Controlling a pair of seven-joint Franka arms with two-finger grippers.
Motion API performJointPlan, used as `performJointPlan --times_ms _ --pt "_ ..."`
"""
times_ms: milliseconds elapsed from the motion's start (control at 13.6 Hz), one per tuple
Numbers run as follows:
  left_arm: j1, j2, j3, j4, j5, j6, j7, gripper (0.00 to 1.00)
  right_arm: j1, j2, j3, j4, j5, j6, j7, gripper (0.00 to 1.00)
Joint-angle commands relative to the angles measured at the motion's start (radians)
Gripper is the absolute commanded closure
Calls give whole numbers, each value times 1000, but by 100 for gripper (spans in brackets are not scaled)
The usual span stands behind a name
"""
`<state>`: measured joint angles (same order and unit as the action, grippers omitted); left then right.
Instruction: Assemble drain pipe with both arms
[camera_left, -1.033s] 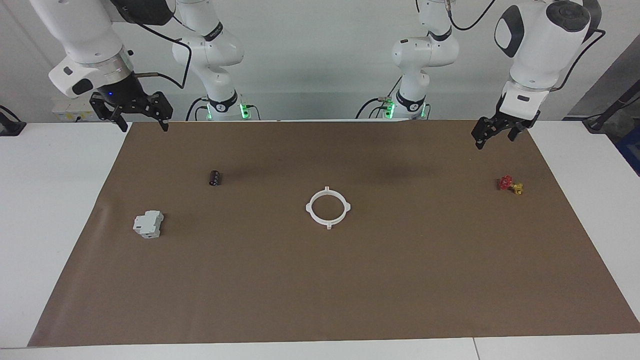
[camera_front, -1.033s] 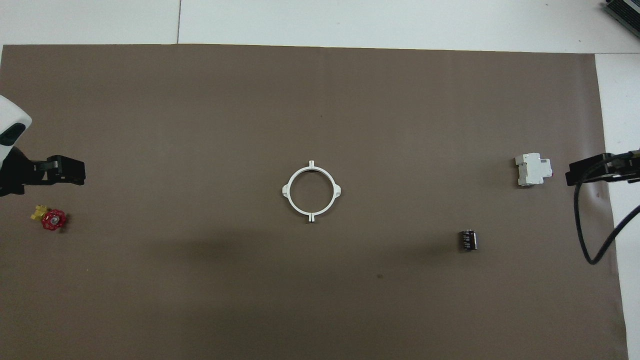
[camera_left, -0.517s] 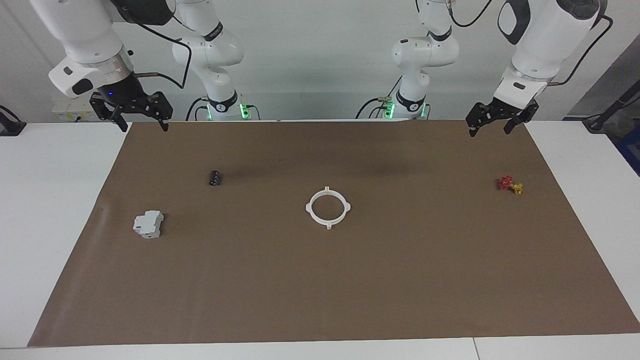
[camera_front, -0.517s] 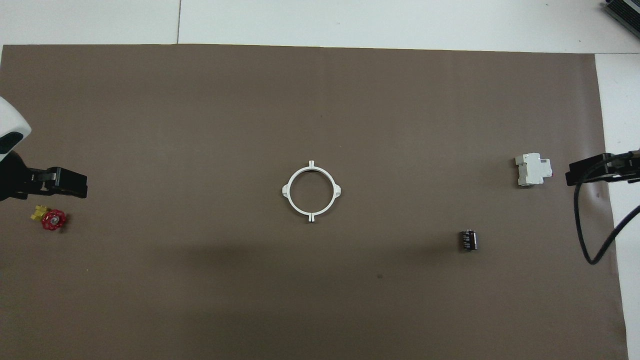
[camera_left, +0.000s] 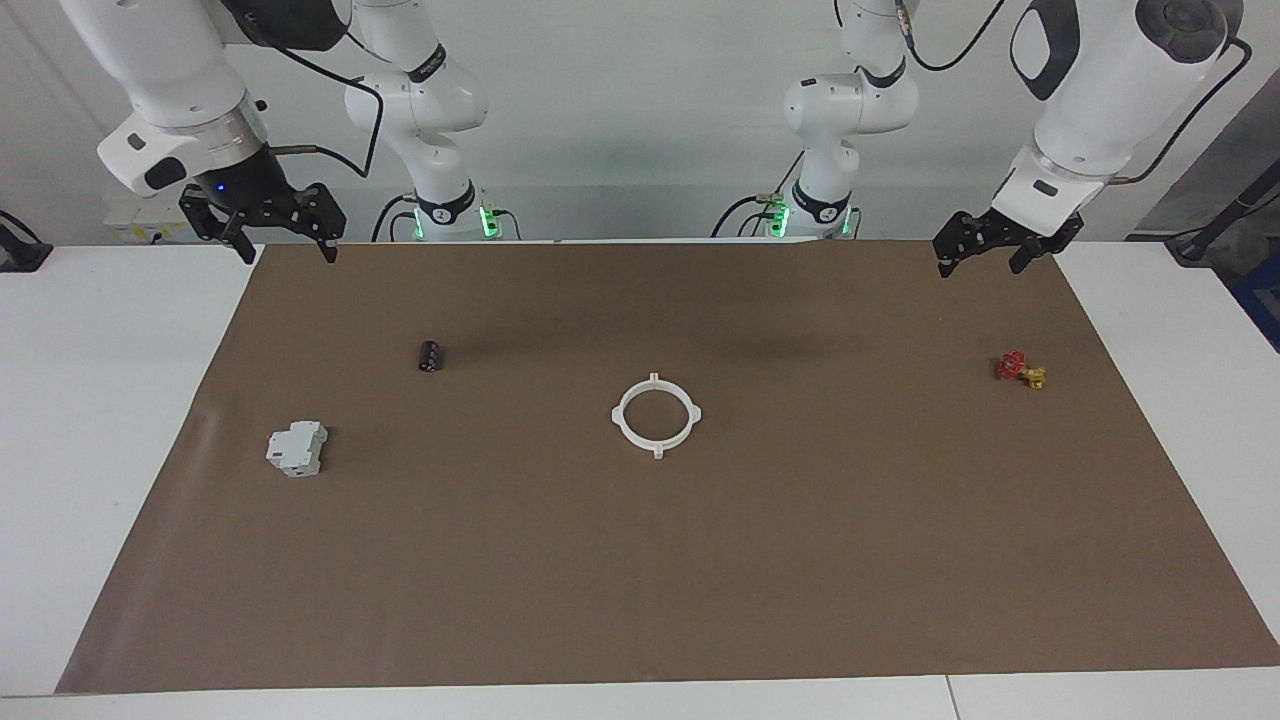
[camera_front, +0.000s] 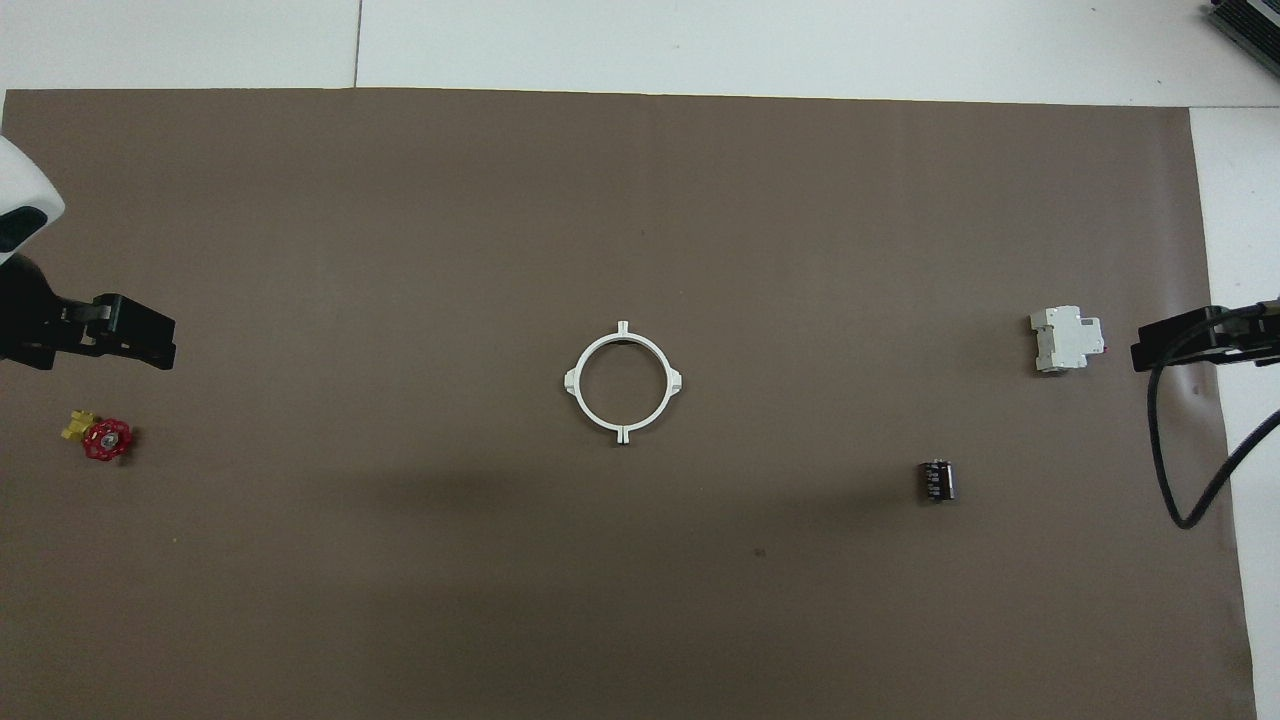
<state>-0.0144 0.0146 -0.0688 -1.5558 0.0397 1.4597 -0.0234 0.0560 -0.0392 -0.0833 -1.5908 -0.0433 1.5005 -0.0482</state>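
Left gripper (camera_left: 980, 260): held in the air over the mat's (camera_left: 820, 560) edge at the left arm's end, fingers spread, nothing gripped.
Right gripper (camera_left: 283, 249): held over the mat's edge at the right arm's end, fingers spread, empty.
Black cylinder (camera_left: 430, 356): laid at 10 o'clock of the ring in the facing view.
Red valve (camera_left: 1020, 369): placed under the left gripper's side.
Ring (camera_left: 655, 415): closed, laid flat at mid-mat.
Grey box (camera_left: 297, 448): set farthest out.

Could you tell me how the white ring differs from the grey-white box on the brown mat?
The ring is a thin open circle lying flat at the mat's middle; the box is a solid block toward the right arm's end. The ring is wider, the box taller. Both are pale and untouched.
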Motion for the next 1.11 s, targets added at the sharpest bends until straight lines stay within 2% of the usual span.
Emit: performJointPlan --times_ms 0,221,590,1033 --pt "-53 -11 30 10 0 -28 -3 0 -10 -10 7 0 -4 -10 13 0" --pt "-65 -15 26 10 -3 -27 -4 0 -8 -10 7 0 -4 -10 13 0" --pt "-50 -28 33 -9 -73 -15 -7 0 -10 -10 7 0 -4 -10 13 0" --pt "-47 -30 37 -13 -75 -1 -23 0 -10 -10 7 0 -4 -10 13 0"
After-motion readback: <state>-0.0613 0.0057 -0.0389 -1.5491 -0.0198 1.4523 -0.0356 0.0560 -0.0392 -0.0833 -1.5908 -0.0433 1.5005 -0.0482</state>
